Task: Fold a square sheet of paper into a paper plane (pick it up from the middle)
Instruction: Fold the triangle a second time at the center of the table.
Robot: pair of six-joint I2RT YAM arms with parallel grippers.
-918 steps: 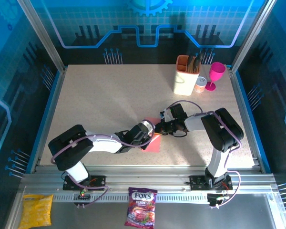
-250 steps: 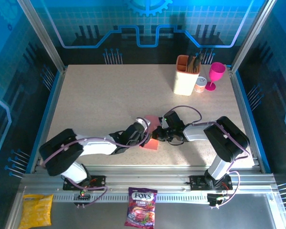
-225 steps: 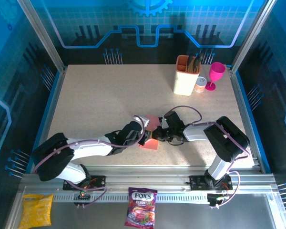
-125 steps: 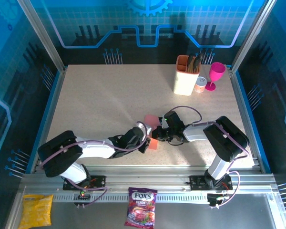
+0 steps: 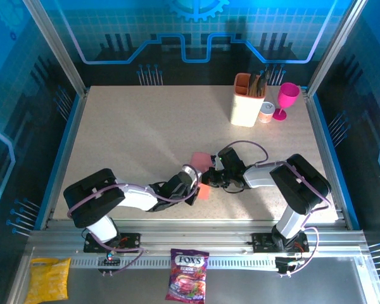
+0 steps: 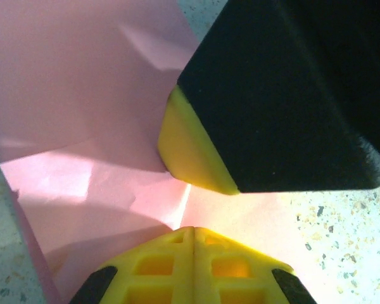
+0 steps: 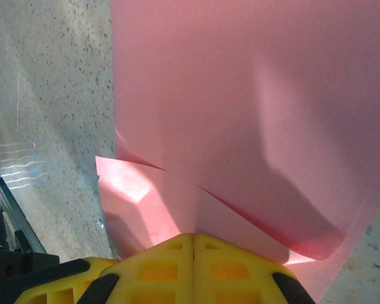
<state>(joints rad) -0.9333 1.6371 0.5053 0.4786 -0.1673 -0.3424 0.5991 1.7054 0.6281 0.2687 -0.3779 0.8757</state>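
The paper plane (image 5: 201, 158) is a partly folded salmon-pink sheet lying mid-table between my two arms. My left gripper (image 5: 195, 186) is shut, its tips resting on the flat paper (image 6: 82, 95) where a crease runs up to them (image 6: 193, 231). A yellow and black finger (image 6: 196, 152) of my right gripper reaches in just beyond. My right gripper (image 5: 210, 179) is shut on the paper's folded edge (image 7: 193, 237), and a large pink flap (image 7: 240, 95) stands up in front of it. Both arms hide most of the sheet in the top view.
A cream utensil holder (image 5: 247, 104), a small can (image 5: 266, 112) and a magenta goblet (image 5: 287, 100) stand at the back right of the speckled table (image 5: 133, 139). A Fox's candy bag (image 5: 189, 282) and a yellow bag (image 5: 47, 278) lie in front of the front rail.
My left gripper has slid toward the near edge along the paper, and its arm has shifted. The right gripper has moved a little toward the near edge.
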